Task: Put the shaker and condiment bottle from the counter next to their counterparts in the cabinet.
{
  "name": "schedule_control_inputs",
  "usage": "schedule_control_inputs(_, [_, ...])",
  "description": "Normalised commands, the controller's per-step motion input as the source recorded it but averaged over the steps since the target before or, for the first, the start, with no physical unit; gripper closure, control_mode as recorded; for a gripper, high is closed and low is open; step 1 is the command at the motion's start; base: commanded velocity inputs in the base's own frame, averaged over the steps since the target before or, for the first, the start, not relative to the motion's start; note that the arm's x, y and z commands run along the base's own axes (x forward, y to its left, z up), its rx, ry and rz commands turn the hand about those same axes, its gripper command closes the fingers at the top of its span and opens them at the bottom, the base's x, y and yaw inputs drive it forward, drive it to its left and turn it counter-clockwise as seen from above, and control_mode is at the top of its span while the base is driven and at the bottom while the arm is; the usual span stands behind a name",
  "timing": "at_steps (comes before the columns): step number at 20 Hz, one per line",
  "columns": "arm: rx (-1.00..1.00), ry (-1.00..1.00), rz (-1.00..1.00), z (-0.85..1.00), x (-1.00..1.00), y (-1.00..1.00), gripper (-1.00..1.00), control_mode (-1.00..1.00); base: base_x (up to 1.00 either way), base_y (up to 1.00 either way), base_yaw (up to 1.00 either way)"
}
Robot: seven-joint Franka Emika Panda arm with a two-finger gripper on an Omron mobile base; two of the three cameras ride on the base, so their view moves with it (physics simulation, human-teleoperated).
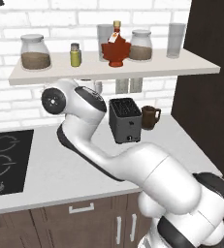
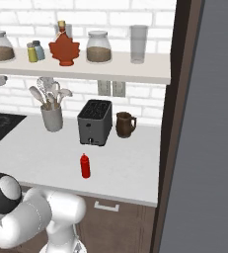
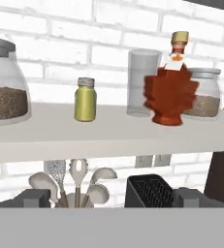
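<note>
The yellow-olive shaker (image 3: 85,99) stands upright on the cabinet shelf (image 3: 108,128), free of any grip. In the right base view the shaker (image 2: 32,52) stands right beside the pale blue shaker (image 2: 39,50), left of the maple-leaf bottle (image 2: 63,48). The red condiment bottle (image 2: 85,165) stands upright on the counter (image 2: 31,153), in front of the toaster. My gripper (image 3: 113,198) is open and holds nothing. It sits back from the shelf edge and a little below it, its fingertips (image 3: 36,197) well apart. The shaker (image 1: 75,54) and the maple-leaf bottle (image 1: 116,48) also appear on the shelf (image 1: 50,72).
Glass jars (image 3: 2,92) (image 3: 203,94) and a tumbler (image 3: 143,82) share the shelf. Below stand a utensil holder (image 2: 51,108), a toaster (image 2: 95,122) and a brown mug (image 2: 125,124). A cooktop (image 1: 4,160) lies at the left, a tall dark panel (image 2: 177,123) at the right.
</note>
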Motion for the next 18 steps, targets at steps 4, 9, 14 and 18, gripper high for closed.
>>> schedule_control_inputs(4, [0.00, 0.00, -0.49, -0.69, -0.89, -0.21, -1.00, -1.00, 0.00, 0.00, 0.00])
schedule_control_inputs(9, [0.00, 0.02, -0.42, -1.00, -0.57, -0.76, -1.00, -1.00, 0.00, 0.00, 0.00])
schedule_control_inputs(14, [0.00, 0.00, -0.14, -0.99, -0.04, -1.00, -1.00, -1.00, 0.00, 0.00, 0.00])
schedule_control_inputs(18, [0.00, 0.00, -0.09, -0.87, -0.03, -1.00, -1.00, -1.00, 0.00, 0.00, 0.00])
